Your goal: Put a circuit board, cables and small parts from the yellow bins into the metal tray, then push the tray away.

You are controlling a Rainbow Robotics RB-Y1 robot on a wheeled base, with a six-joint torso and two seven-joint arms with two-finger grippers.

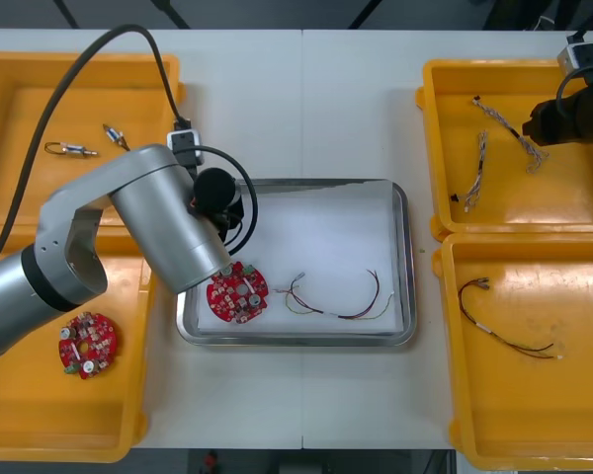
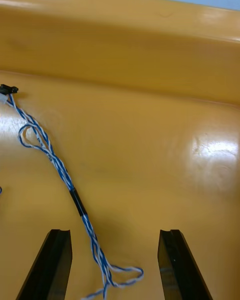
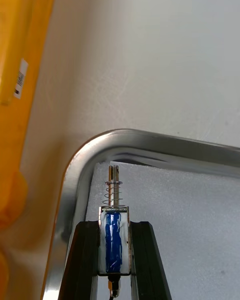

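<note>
Light table (image 1: 306, 99), left pincer (image 3: 114, 225) clamped on small metal part (image 3: 114, 240) over metal tray (image 3: 100, 147) corner, right pincer (image 2: 114, 235) open astride blue-white cable (image 2: 77, 202)

Four yellow bins (image 1: 79, 99) (image 1: 69, 415) (image 1: 563, 193) (image 1: 534, 415) are sitting along the table's (image 1: 306, 99) side edges, one metal tray (image 1: 401, 257) lying between. Two round red circuit boards (image 1: 237, 292) (image 1: 87, 344), four cables (image 1: 509, 126) (image 1: 476, 170) (image 1: 504, 336) (image 1: 341, 308) and three small metal parts (image 1: 69, 150) (image 1: 116, 136) (image 3: 114, 230) are showing.

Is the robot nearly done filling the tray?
Not yet. Done: a red circuit board and a red and yellow cable lie in the metal tray. In hand: the left gripper holds a small metal part above the tray's corner; the right gripper is open over a blue and white cable in a yellow bin. Left: drop the part, fetch that cable, push the tray away.
</note>
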